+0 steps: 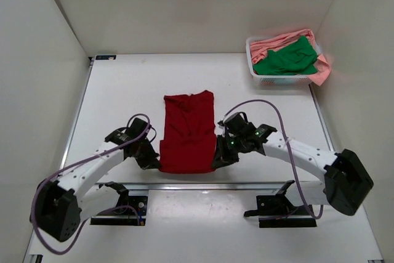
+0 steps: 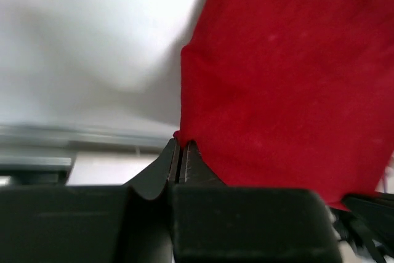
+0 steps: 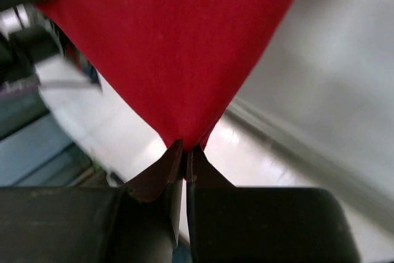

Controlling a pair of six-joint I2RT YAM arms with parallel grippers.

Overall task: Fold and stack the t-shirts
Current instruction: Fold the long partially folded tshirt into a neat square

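Observation:
The dark red t-shirt (image 1: 188,130) lies as a long folded strip in the middle of the table. My left gripper (image 1: 152,163) is shut on its near left corner, and the cloth (image 2: 289,78) shows pinched at the fingertips in the left wrist view. My right gripper (image 1: 220,159) is shut on its near right corner, where the cloth (image 3: 178,47) hangs from the tips as a point. The bright green t-shirt (image 1: 288,60) and the salmon pink t-shirt (image 1: 278,40) lie heaped in the basket.
The white slatted basket (image 1: 280,80) stands at the far right corner of the table. A metal rail (image 1: 203,185) runs along the near edge between the arm bases. White walls close in on three sides.

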